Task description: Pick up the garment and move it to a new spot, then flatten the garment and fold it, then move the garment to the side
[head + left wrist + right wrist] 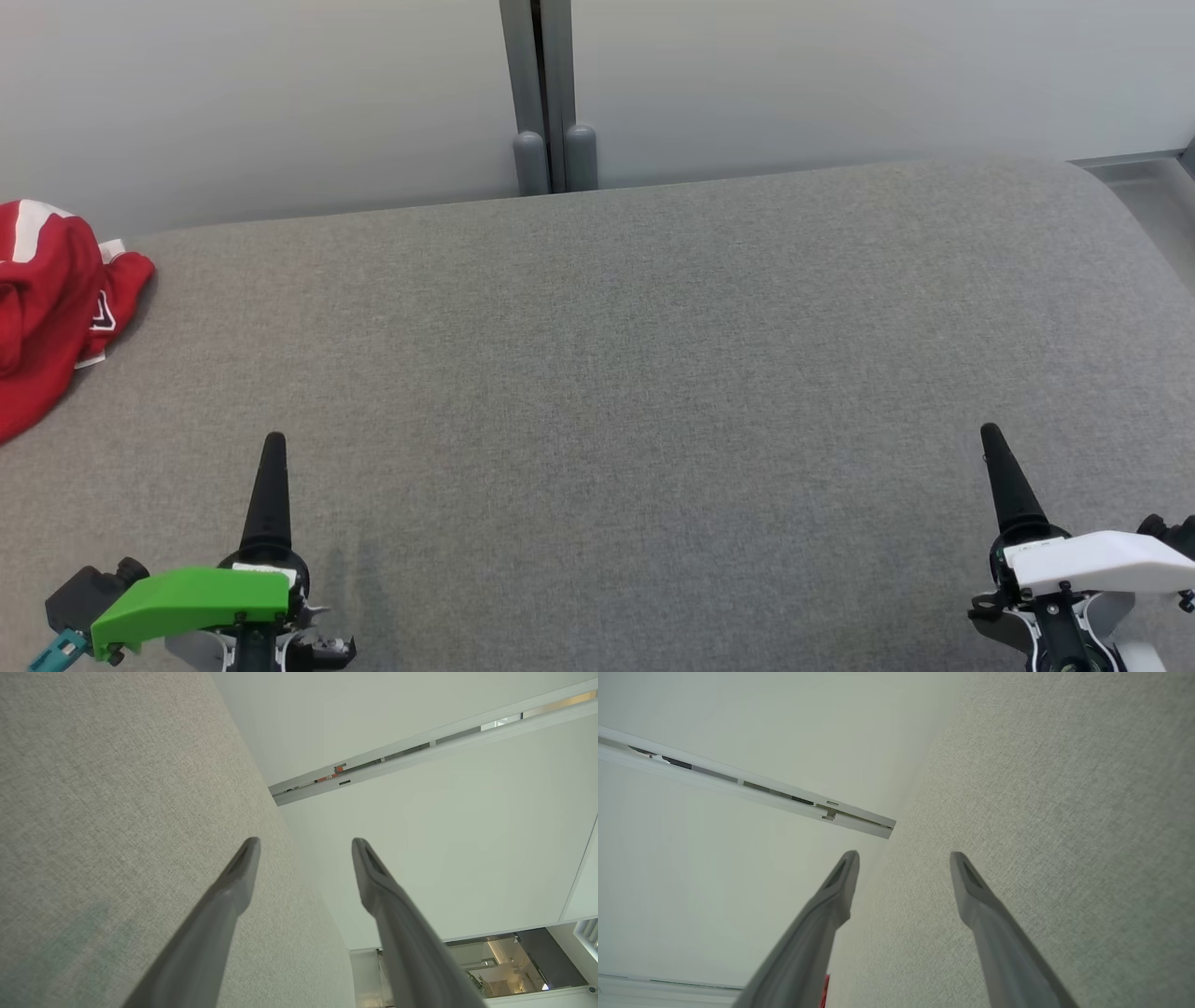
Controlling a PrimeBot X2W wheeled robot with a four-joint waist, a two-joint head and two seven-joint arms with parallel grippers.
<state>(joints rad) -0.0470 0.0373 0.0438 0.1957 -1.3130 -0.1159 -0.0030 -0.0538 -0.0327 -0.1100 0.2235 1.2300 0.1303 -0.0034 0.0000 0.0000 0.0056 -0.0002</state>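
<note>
Step 1 of the task, the pick-up, reads as not started. The garment (pixel 51 299) is a crumpled red heap with a white sleeve panel showing, at the far left of the grey padded surface (pixel 653 373), and the head view's left edge cuts part of it off. Neither arm is on it. The left gripper (pixel 306 845) sits at the near left, the right gripper (pixel 903 858) at the near right, both pointing toward the far wall (pixel 280 93). Left jaws: spread wide, nothing between them, only grey fabric and wall visible past the fingers (pixel 233 877). Right jaws: same, wide apart and empty, touching nothing I can see. A red sliver at the bottom of the right wrist view is probably the shirt, too small to confirm. My read on the next move: the left arm is the closer 1, but even so it's clearly apart from the heap, so it has to travel left and farther out, likely with a waist turn to get the whole shirt in frame. Then come down on a raised fold and close. The right arm is well apart from it across the whole surface, so it's more use later for flattening. The middle of the surface looks like plenty of room for the new spot.
</note>
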